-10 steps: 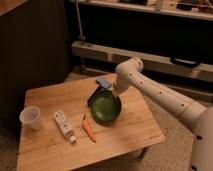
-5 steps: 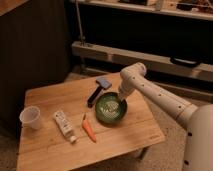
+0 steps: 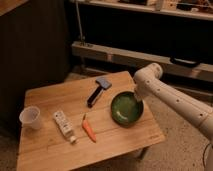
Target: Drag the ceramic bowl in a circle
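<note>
Showing a wooden counter [image 3: 50, 150] seen from above and in front, with five loose items and one white robot arm [image 3: 175, 100] entering from the right. The ceramic bowl [image 3: 126, 108], glossy green with a darker rim, sits on the right half of the counter, close to its right edge and roughly midway between the far and near edges. The arm bends down over the bowl's far right rim, and the pincer [image 3: 136, 102] dips inside that rim, its fingers clenched; whether they pinch the rim or only press against it cannot be told. A black-handled brush [image 3: 98, 91] with a pale blue-grey head lies just left of the bowl, toward the far edge, pointing diagonally. A small orange carrot [image 3: 89, 130] lies near the middle of the counter, left of the bowl and apart from it. A white tube [image 3: 64, 125] with printed labelling lies just left of the carrot, angled toward the near edge. A translucent white plastic cup [image 3: 30, 118] stands upright near the left edge. Behind the counter run dark shelving and a pale horizontal rail [image 3: 120, 57].
</note>
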Controlling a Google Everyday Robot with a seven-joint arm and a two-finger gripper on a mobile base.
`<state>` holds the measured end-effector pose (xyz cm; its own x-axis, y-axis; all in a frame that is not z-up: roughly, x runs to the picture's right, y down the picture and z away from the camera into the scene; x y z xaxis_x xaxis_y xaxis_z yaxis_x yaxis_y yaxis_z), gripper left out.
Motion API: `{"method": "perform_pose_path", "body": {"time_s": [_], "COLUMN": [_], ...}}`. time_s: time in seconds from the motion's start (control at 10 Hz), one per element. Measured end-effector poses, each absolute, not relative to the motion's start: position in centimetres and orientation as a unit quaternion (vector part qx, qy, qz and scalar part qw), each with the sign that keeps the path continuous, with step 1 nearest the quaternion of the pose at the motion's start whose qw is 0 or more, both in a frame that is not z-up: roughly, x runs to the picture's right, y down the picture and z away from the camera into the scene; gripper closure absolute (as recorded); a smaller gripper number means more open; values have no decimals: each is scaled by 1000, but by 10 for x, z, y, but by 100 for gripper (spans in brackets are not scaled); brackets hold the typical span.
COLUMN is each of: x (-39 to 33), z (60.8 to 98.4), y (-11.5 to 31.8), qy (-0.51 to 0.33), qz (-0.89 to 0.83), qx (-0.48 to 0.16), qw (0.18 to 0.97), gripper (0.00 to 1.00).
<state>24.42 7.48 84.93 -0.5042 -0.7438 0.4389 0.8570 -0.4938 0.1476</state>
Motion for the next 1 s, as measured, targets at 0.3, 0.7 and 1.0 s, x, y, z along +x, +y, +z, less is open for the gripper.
{"method": "perform_pose_path", "body": {"time_s": [0.3, 0.7, 1.0], "x": [232, 151, 63], "z": [814, 783, 781], "y": [119, 149, 125], "qy": [-179, -196, -197], "qz": [-885, -929, -948], "qx": [-138, -73, -9], "qw": [406, 305, 251], "gripper": [100, 100, 100]}}
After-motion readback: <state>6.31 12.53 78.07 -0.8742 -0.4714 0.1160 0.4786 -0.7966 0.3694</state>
